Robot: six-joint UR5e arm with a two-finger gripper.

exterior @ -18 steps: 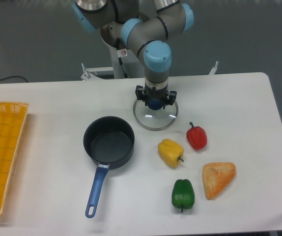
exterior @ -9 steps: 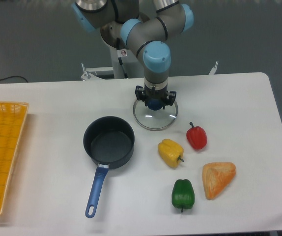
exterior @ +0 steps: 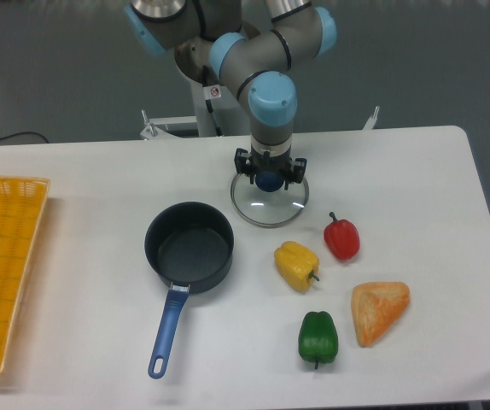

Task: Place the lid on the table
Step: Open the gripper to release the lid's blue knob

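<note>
The lid [exterior: 270, 207], a clear glass disc with a thin metal rim, lies flat on the white table [exterior: 399, 171] just right of the pot's far side. Its blue centre knob sits between the fingers of my gripper [exterior: 269, 180], which points straight down from above. The dark fingers [exterior: 247, 166] stand close to both sides of the knob, opened clear of it. The lid's rim appears to rest on the tabletop.
A dark saucepan [exterior: 189, 248] with a blue handle stands left of the lid. A red pepper [exterior: 341, 238], a yellow pepper [exterior: 297, 266], a green pepper [exterior: 317, 338] and an orange wedge [exterior: 379, 311] lie to the front right. A yellow woven tray [exterior: 2, 273] is at the left edge.
</note>
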